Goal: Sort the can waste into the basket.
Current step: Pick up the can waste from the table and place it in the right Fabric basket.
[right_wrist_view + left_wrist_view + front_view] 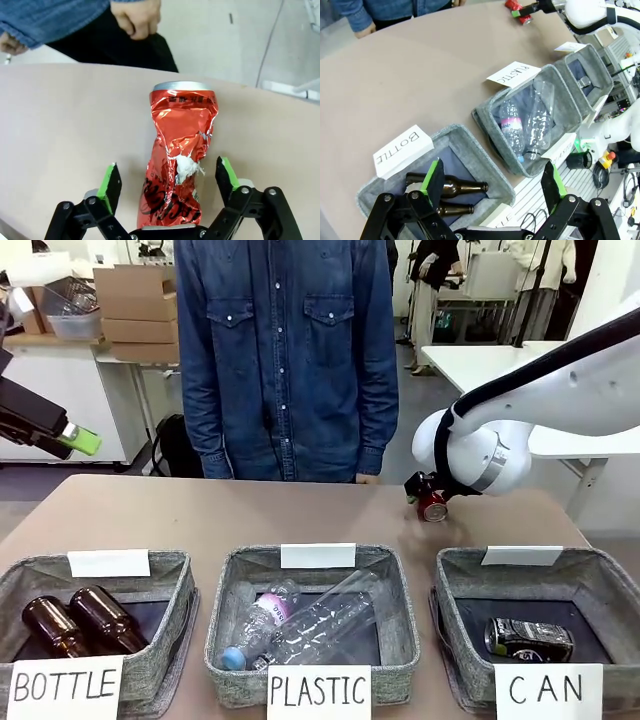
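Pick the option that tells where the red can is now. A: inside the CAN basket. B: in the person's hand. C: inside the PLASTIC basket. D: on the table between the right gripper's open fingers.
D: the crushed red can lies on the table between the green pads of the right gripper, a gap showing on each side; the CAN basket holds the black can.

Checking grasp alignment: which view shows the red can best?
Right wrist view: the crushed red can lies large between the open right claw pads. Front view shows it small under the wrist; left wrist view, a far speck.
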